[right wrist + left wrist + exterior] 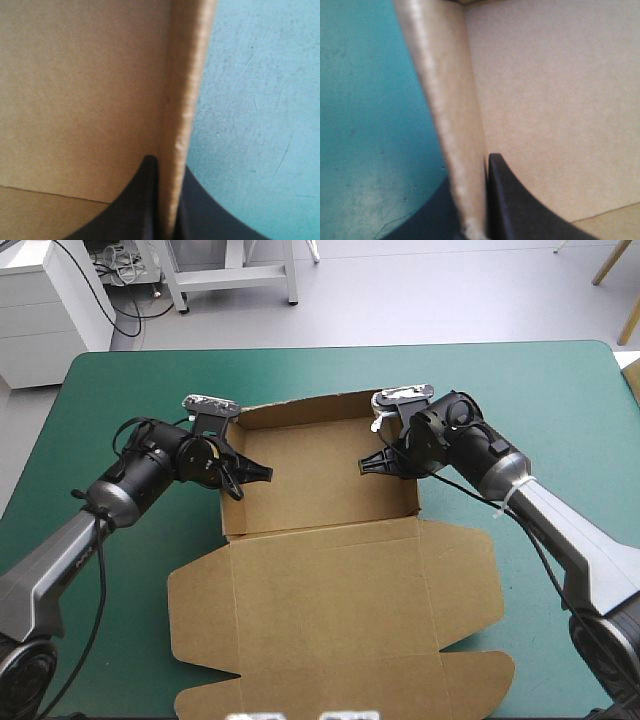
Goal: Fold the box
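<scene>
Item: box (330,570), one cut sheet of brown board.
Location: middle of the teal-green surface (560,400), tray half toward the far edge, lid (340,590) toward the near edge.
Form: open tray, with far wall (300,408) and both side walls raised; lid lying flat, its rounded flaps spread out to either side and its tuck flap (350,685) nearest the robot.
Condition: board clean, creases sharp, no tear seen.
Left pincer (266,472): clamped on the left side wall (455,125), one black finger inside the tray and one outside.
Right pincer (366,464): clamped likewise on the right side wall (187,100).
Step in hand: judged to be the moving of the whole box, held by both side walls.
Next move calls for: probably a lowering of the box onto the surface with both pincers, then a straight release without dragging the tray.
Remaining: lid not yet raised.
</scene>
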